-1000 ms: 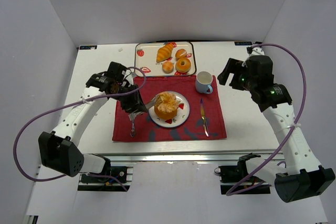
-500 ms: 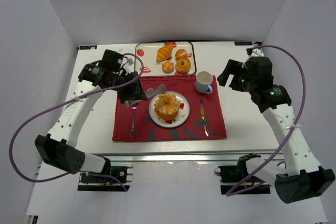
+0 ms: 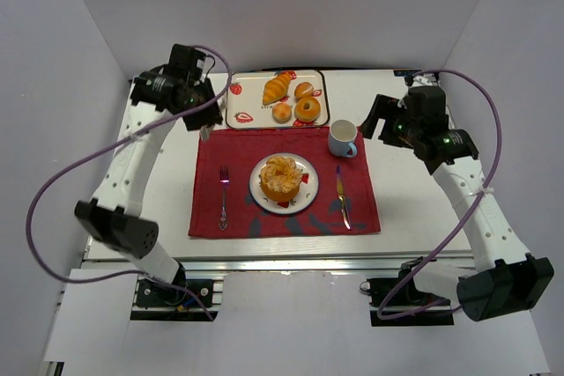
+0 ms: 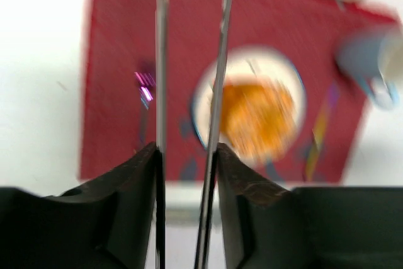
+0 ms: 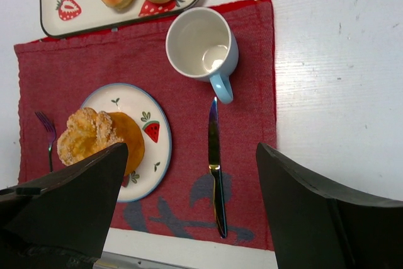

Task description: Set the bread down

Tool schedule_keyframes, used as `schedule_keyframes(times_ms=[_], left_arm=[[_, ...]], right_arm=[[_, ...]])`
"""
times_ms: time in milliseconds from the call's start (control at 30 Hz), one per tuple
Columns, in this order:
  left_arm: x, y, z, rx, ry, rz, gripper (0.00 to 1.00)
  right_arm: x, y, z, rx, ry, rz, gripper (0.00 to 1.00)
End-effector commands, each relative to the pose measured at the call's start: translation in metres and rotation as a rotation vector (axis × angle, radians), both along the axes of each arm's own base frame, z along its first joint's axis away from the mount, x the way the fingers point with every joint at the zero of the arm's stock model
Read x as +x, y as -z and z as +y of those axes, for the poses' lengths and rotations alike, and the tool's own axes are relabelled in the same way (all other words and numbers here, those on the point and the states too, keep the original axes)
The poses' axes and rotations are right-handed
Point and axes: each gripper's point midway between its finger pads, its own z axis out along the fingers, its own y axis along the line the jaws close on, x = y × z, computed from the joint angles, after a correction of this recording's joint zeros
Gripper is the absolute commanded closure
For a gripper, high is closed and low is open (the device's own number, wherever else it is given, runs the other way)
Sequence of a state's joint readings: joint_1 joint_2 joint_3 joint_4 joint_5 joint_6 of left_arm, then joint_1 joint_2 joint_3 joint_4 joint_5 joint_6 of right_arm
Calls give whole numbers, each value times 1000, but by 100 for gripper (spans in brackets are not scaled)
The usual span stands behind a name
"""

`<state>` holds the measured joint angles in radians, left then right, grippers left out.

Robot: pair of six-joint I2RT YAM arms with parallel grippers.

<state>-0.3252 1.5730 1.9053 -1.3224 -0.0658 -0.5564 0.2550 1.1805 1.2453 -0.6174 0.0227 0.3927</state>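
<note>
- Top view: we see the bread sitting upright in the middle of one round plate, which rests on one red mat.
- One fork lies on the mat on the left arm's side of the plate. One knife lies on the right arm's side. Both are just clear of the rim.
- One cup stands at the mat's far right corner.
- One tray lies along the mat's far edge and holds four pastries: one croissant, two small buns and one donut.
- The left gripper hangs over the mat's far left corner, beside the tray and well apart from the bread. The right gripper hangs over the table, just beyond the cup.
- Left wrist view, blurred: the left gripper holds metal tongs, whose two thin arms stand a narrow gap apart with nothing between them. Below them we see the fork to one side and the bread on its plate to the other.
- Right wrist view: the right gripper's fingers are spread wide and hold nothing. The knife lies between them, the bread is near one finger, and the cup's handle points toward the knife tip.
</note>
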Motion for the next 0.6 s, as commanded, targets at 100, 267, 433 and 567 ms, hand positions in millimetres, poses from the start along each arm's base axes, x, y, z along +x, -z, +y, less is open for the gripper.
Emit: schedule_keyframes(times_ms=[100,267,433,567], left_arm=[[140,13,99,229,-364,-233,55],[201,78,146,220,-419,-195,59],[235,143,186,308,-410,-89,64],[246,187,203,352,-432,-48,63]], right_arm=[[19,-42,7,23,-16,-88,11],[19,-41,14,43,-36,-55,11],[21,-41,10,35,-17,-53,11],[21,-31,3,9,16,-42,11]])
